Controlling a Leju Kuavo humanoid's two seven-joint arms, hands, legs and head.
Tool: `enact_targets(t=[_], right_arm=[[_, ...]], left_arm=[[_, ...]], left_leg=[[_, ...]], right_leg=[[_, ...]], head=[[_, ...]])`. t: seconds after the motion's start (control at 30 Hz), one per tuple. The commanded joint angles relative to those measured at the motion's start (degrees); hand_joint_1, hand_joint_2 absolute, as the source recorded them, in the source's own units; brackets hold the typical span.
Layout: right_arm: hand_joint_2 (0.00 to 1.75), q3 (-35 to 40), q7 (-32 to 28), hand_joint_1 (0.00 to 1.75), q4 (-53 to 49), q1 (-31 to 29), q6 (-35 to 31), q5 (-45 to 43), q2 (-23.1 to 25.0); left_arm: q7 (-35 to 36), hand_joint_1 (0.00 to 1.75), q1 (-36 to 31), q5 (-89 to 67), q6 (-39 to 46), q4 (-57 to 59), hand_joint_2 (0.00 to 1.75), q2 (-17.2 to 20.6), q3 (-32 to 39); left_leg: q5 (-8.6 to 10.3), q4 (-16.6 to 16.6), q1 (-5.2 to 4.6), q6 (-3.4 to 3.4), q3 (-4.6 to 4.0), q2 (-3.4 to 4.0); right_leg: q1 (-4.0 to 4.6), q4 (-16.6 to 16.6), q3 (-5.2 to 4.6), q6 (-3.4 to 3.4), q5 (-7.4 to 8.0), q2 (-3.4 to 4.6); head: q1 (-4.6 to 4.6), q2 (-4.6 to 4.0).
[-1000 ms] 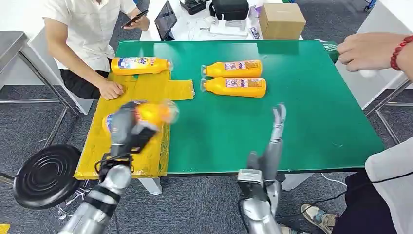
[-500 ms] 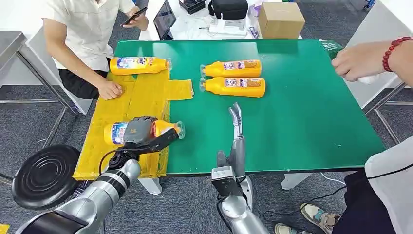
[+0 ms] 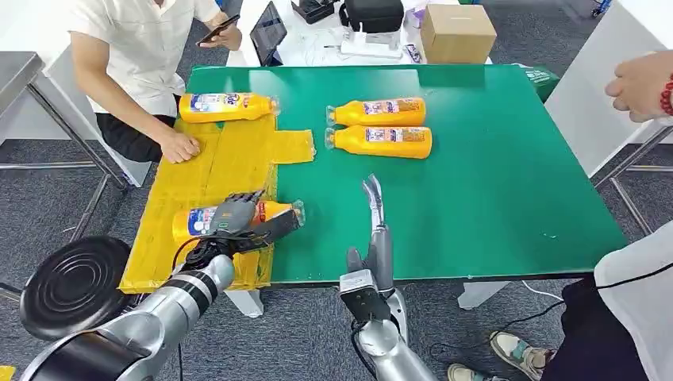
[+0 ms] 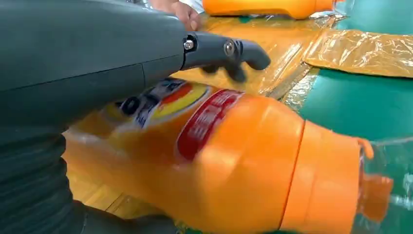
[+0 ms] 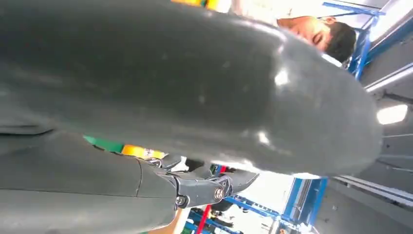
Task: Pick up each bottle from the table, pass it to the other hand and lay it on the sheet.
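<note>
An orange bottle [image 3: 198,220] [image 4: 243,161] lies on its side at the near end of the yellow sheet [image 3: 230,163], cap toward the green table [image 3: 492,182]. My left hand [image 3: 242,218] [image 4: 97,58] is around it, the fingers [image 4: 238,53] stretched out straight over the bottle and not wrapped on it. My right hand [image 3: 373,230] stands upright at the table's near edge, fingers straight, nothing in it. A second bottle [image 3: 226,105] lies at the sheet's far end. Two more bottles [image 3: 379,111] [image 3: 381,140] lie side by side on the bare table.
A seated person rests a hand [image 3: 181,147] on the sheet's far left side. Another person's hand [image 3: 643,83] hovers off the table's right edge. A black stool [image 3: 75,286] stands by my left arm. A cardboard box [image 3: 458,32] sits beyond the table.
The left hand brought the bottle down onto the sheet and its fingers straightened off it. The right hand moved left and back to the near edge. The person's hand at right drew away.
</note>
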Motion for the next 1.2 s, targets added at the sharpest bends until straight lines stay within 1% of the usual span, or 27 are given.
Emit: enact_targets(t=[0.03,0.07,0.13,0.17,0.2,0.27,0.3,0.33,0.37,0.4,0.47,0.53,0.57,0.63,0.7,0.73,0.77,0.8,0.9,0.93,0.97,1.0,1.03,1.07,1.1,1.17,1.2], right_arm=[[0.0,0.0,-0.1,0.0,3.9,-1.8,0.4,-0.8,-1.1],[0.0,-0.1,-0.1,0.0,4.0,-1.7,0.2,-0.7,-1.2],[0.0,0.0,-0.1,0.0,3.2,-1.4,-0.4,-1.4,-1.6],[0.0,0.4,-0.1,0.0,2.3,-1.3,-2.1,-0.8,-2.0],[0.0,0.2,-0.1,0.0,1.8,-1.2,-2.1,-1.3,-1.8],[0.0,-0.3,-0.1,0.0,1.3,-1.0,-2.1,-0.1,-1.5],[0.0,0.4,-0.1,0.0,2.0,-1.4,-2.1,-0.8,-1.5],[0.0,0.4,-0.1,0.0,2.4,-1.5,-2.1,0.2,-1.5],[0.0,0.3,-0.1,0.0,2.9,-1.3,-2.1,0.6,-1.6],[0.0,0.8,-0.1,0.0,3.7,-1.4,-2.1,0.0,-1.6],[0.0,0.5,-0.1,0.0,3.0,-0.4,-2.1,-0.4,-1.8],[0.0,-0.1,-0.1,0.0,1.2,0.8,-2.1,0.3,-1.7],[0.0,-0.6,-0.1,0.0,0.0,1.4,-2.1,0.6,-1.6],[0.0,-0.7,-0.1,0.0,-2.4,2.6,-2.1,1.0,-1.7],[0.0,-0.3,-0.1,0.0,-3.7,2.8,-2.1,1.7,-1.9],[0.0,-0.3,-0.1,0.0,-3.7,2.8,-2.1,1.7,-1.9],[0.0,-0.3,-0.1,0.0,-3.7,2.8,-2.1,1.7,-1.9],[0.0,-0.2,-0.1,0.0,-3.8,2.6,-2.1,1.9,-1.9],[0.0,-0.1,-0.1,0.0,-3.6,2.3,-2.1,2.4,-1.8],[0.0,-0.7,-0.1,0.0,-3.5,2.4,-2.1,3.5,-1.6],[0.0,-3.1,-0.1,0.0,-2.7,3.0,-2.1,8.4,-0.9],[0.0,-6.6,-0.1,0.0,4.4,2.1,-2.1,13.9,-0.2],[1.75,-6.1,1.8,0.0,9.2,0.4,-1.6,13.0,-1.7],[1.75,-10.0,1.6,0.0,10.1,0.3,-2.1,16.3,-2.2],[1.75,-16.4,0.4,0.0,11.5,0.3,-2.1,19.0,-1.7],[1.75,-17.3,0.1,0.0,13.5,-0.9,-2.1,17.4,-4.0],[1.75,-17.3,0.1,0.0,13.5,-0.9,-2.1,17.4,-4.0]], left_arm=[[-1.8,0.0,-0.1,2.4,-5.2,4.6,0.0,-0.8,1.7],[-4.1,0.0,0.1,3.5,-6.6,4.0,0.0,-1.0,2.5],[-10.3,0.0,1.4,7.3,-6.2,1.8,0.0,-2.2,5.4],[-13.0,0.0,1.9,10.5,-8.8,1.3,0.0,-3.1,7.5],[-15.4,0.0,2.6,14.2,-12.0,0.6,0.0,-4.0,9.7],[-17.5,0.0,3.4,17.1,-14.3,-0.4,0.0,-4.3,10.6],[-18.5,0.0,3.8,18.7,-13.9,-1.1,0.0,-4.4,11.7],[-19.9,0.0,4.2,17.8,-9.3,-2.4,0.0,-4.1,10.4],[-19.6,0.0,4.3,16.3,-5.6,-2.9,0.0,-3.9,9.0],[-19.6,0.0,4.5,15.3,-2.5,-3.8,0.0,-3.9,8.3],[-22.6,0.0,6.6,15.4,4.3,-7.8,0.0,-4.0,8.2],[-29.3,0.0,11.5,17.6,15.7,-16.3,0.0,-4.8,8.7],[-31.1,0.0,13.6,20.2,16.8,-19.7,0.0,-5.5,9.0],[-31.9,0.0,18.3,27.9,12.8,-27.8,0.0,-6.1,8.0],[-32.6,0.0,20.0,29.3,15.5,-31.6,0.0,-5.4,5.0],[-32.6,0.0,20.0,29.3,15.5,-31.6,0.0,-5.4,5.0],[-32.6,0.0,20.0,29.3,15.5,-31.6,0.0,-5.4,5.0],[-33.2,0.0,20.1,30.5,16.0,-32.5,1.75,-5.2,4.7],[-35.0,0.0,19.8,30.2,21.3,-33.4,1.75,-4.5,3.7],[-35.1,0.0,20.0,31.6,21.4,-33.9,1.75,-4.6,3.9],[-35.4,0.0,20.4,34.8,20.4,-35.2,1.75,-4.4,3.6],[-35.1,0.0,21.7,40.1,18.3,-37.1,1.75,-4.8,4.6],[-34.4,0.0,23.2,44.5,16.2,-38.7,1.75,-4.7,5.4],[-33.3,0.0,24.6,50.2,13.4,-40.0,1.75,-4.8,6.6],[-30.9,0.0,25.9,57.9,10.7,-40.7,1.75,-4.8,8.2],[-31.2,0.0,26.7,62.7,9.8,-40.9,1.75,-3.5,7.4],[-31.2,0.0,26.7,62.7,9.8,-40.9,1.75,-3.5,7.4]], left_leg=[[-0.02,-0.1,0.1,-0.1,0.22,0.15],[-0.01,-0.1,0.06,-0.07,0.18,0.09],[0.0,-0.1,0.03,-0.05,0.14,0.03],[-0.01,-0.1,0.06,-0.08,0.21,0.02],[0.01,-0.1,0.01,-0.05,0.21,-0.04],[0.02,-0.1,-0.02,-0.04,0.26,-0.1],[0.02,-0.1,0.05,-0.08,0.29,-0.11],[0.03,-0.1,0.08,-0.1,0.32,-0.11],[0.02,-0.1,-0.01,-0.03,0.29,-0.32],[0.02,-0.1,0.03,-0.07,0.34,-0.24],[0.01,-0.1,0.03,-0.06,0.28,-0.15],[0.0,-0.1,0.08,-0.13,0.35,-0.08],[0.01,-0.1,0.03,-0.08,0.28,-0.15],[-0.01,-0.1,-0.01,-0.05,0.24,-0.24],[-0.08,0.0,0.01,-0.06,0.26,-0.1],[-0.15,0.0,0.05,-0.09,0.32,-0.06],[-0.04,0.0,-0.01,-0.05,0.14,-0.11],[-0.07,0.0,0.03,-0.07,0.12,-0.05],[0.0,0.0,0.0,-0.06,-0.09,-0.1],[-0.04,0.0,0.07,-0.11,-0.02,-0.06],[-0.01,0.0,0.03,-0.08,-0.09,-0.08],[-0.04,0.0,0.07,-0.11,-0.03,-0.04],[-0.01,0.0,0.05,-0.09,-0.01,-0.1],[0.01,-0.1,0.03,-0.06,0.04,-0.05],[0.0,-0.2,0.06,-0.1,0.17,0.02],[0.0,-0.2,0.07,-0.1,0.23,-0.01],[0.01,-0.2,0.02,-0.06,0.19,-0.07]], right_leg=[[0.12,-0.1,0.23,-0.15,0.05,0.07],[0.07,-0.1,0.18,-0.11,0.03,0.04],[0.04,-0.1,0.15,-0.08,0.01,0.0],[0.07,-0.1,0.25,-0.12,0.01,-0.03],[0.02,-0.1,0.25,-0.08,0.01,-0.09],[-0.01,-0.1,0.29,-0.07,0.01,-0.18],[0.06,-0.2,0.36,-0.13,0.02,-0.23],[0.1,-0.2,0.41,-0.17,0.05,-0.26],[0.0,-0.1,0.4,-0.08,0.0,-0.35],[0.04,-0.2,0.45,-0.12,0.03,-0.29],[0.04,-0.1,0.38,-0.11,0.04,-0.22],[0.1,-0.2,0.43,-0.2,0.06,-0.18],[0.04,-0.1,0.34,-0.12,0.0,-0.27],[0.01,-0.1,0.31,-0.09,-0.07,-0.4],[0.04,-0.1,0.28,-0.09,-0.08,-0.24],[0.08,-0.1,0.37,-0.14,-0.13,-0.23],[0.01,-0.1,0.18,-0.06,-0.05,-0.26],[0.06,-0.1,0.16,-0.1,-0.05,-0.22],[0.02,0.0,-0.05,-0.08,-0.02,-0.28],[0.09,-0.1,0.03,-0.14,-0.03,-0.25],[0.05,0.0,-0.06,-0.11,-0.02,-0.25],[0.1,0.0,0.01,-0.15,-0.02,-0.23],[0.07,-0.1,0.05,-0.12,-0.01,-0.28],[0.05,-0.2,0.08,-0.09,0.02,-0.22],[0.08,-0.2,0.2,-0.14,0.04,-0.17],[0.1,-0.3,0.29,-0.14,0.03,-0.22],[0.04,-0.2,0.24,-0.1,0.01,-0.28]], head=[[0.02,0.0],[0.0,0.0],[0.0,0.0],[0.0,0.0],[0.0,0.0],[-0.02,0.0],[0.0,0.0],[0.0,0.0],[0.0,0.0],[0.0,0.0],[0.02,0.0],[0.0,0.0],[0.0,0.0],[0.0,0.0],[0.0,0.0],[0.0,0.0],[0.0,0.0],[0.0,0.0],[0.0,0.0],[0.0,0.0],[0.0,0.0],[0.0,0.0],[0.02,0.0],[0.0,0.0],[-0.02,0.0],[0.0,0.0],[-0.02,0.0]])
